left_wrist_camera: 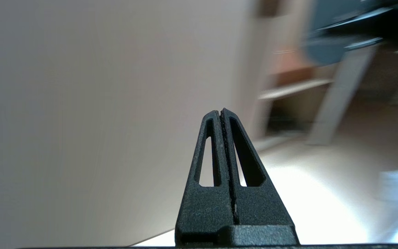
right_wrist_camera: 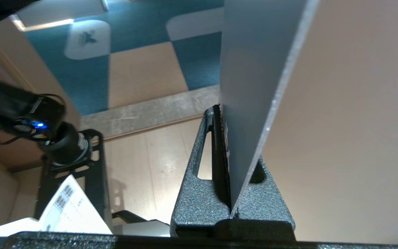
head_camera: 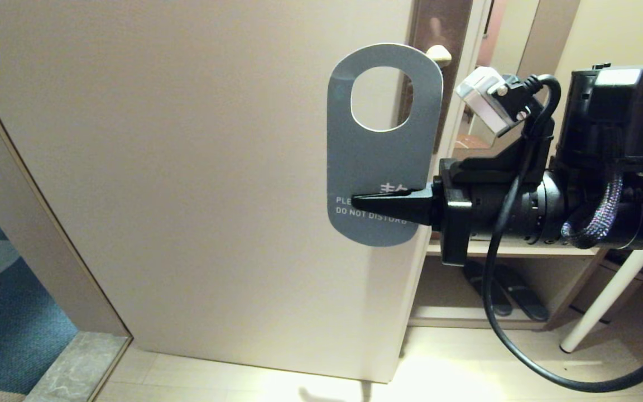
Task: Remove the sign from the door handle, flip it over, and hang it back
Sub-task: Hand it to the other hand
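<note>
Right gripper (head_camera: 355,200) pinching sign (head_camera: 380,162), off the handle.

Fingers clamped flat on the sign's lower end, over the DO NOT DISTURB text, blue-grey face to the head camera. Sign upright in front of the beige door (head_camera: 187,167), its oval hole overlapping the brown backplate (head_camera: 438,28); door handle (head_camera: 438,54) tip just beside the sign's top edge, not through the hole. Left gripper (left_wrist_camera: 221,112) fingers pressed together, empty, low near the door.
</note>
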Motion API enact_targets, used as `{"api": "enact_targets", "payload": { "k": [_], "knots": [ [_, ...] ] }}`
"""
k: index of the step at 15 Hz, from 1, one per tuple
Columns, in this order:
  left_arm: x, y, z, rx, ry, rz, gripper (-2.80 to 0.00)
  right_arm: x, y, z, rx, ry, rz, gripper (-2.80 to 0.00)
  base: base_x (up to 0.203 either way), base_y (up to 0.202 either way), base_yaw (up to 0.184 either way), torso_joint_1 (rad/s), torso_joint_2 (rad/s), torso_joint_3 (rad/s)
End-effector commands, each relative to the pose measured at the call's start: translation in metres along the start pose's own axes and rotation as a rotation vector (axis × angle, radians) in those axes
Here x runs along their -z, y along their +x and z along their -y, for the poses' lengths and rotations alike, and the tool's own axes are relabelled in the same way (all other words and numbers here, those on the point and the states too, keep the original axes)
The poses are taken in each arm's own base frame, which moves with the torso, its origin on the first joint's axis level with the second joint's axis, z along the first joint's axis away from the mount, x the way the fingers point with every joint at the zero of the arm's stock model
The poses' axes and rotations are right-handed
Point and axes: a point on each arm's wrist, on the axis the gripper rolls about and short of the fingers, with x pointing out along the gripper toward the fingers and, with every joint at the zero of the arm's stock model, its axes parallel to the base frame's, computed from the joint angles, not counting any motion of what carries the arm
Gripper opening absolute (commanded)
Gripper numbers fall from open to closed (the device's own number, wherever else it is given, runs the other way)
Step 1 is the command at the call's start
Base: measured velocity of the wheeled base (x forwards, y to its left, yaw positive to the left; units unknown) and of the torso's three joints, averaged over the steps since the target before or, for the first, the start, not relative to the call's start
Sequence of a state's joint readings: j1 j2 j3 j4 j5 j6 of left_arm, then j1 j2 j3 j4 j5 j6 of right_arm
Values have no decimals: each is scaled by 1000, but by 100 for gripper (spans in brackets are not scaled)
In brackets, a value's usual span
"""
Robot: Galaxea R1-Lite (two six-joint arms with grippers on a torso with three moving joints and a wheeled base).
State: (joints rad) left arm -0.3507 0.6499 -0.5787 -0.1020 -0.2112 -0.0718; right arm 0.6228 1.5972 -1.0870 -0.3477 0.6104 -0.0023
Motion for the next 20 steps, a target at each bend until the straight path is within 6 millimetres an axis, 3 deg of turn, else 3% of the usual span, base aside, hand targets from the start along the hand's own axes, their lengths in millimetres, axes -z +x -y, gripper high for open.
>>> {"api": "enact_targets", "payload": {
  "k": [1, 4, 9, 13, 14, 20],
  "knots": [
    [0, 30, -2, 106, -57, -76, -280, -1, 0, 4, -2, -1, 4, -280, 0, 0, 0, 0, 0, 0],
    [1, 55, -1, 340, -100, -122, -280, 0, 0, 7, -1, 3, 0, -280, 0, 0, 0, 0, 0, 0],
    [4, 94, -3, 577, -130, -171, -280, -4, 3, 14, -43, -5, 12, -280, 0, 0, 0, 0, 0, 0],
    [2, 119, -1, 653, -152, -174, -280, -8, 9, 18, -43, -11, 21, -280, 0, 0, 0, 0, 0, 0],
    [3, 126, -2, 656, -148, -163, 0, -7, 9, 19, -42, -9, 18, -280, 0, 0, 0, 0, 0, 0],
    [12, 147, -1, 680, -149, -178, 0, -3, 12, 24, -61, 4, 5, -280, 0, 0, 0, 0, 0, 0]
  ]
}}
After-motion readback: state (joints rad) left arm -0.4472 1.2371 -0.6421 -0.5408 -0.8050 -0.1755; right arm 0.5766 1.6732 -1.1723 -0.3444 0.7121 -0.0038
